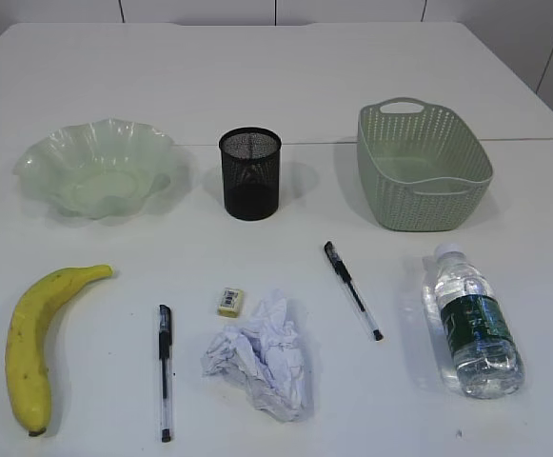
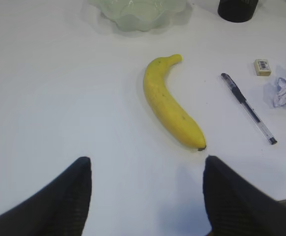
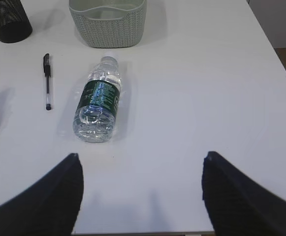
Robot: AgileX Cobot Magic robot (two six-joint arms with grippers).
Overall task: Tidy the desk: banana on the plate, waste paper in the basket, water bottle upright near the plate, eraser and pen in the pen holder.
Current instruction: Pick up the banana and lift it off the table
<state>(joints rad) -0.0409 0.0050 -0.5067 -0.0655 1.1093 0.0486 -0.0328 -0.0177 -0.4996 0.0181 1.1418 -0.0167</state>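
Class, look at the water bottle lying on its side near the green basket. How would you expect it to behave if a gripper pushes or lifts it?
The water bottle is round and lies on its side, so a sideways push would probably roll it. It looks nearly full, so likely heavy for its size. Its clear, smooth plastic may slip between fingers; gripping around the green label seems safer.

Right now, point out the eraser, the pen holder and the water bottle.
eraser (image 1: 230,302): exterior view, middle of its top face.
pen holder (image 1: 249,181): exterior view, front mesh wall.
water bottle (image 3: 99,98): right wrist view, green label.
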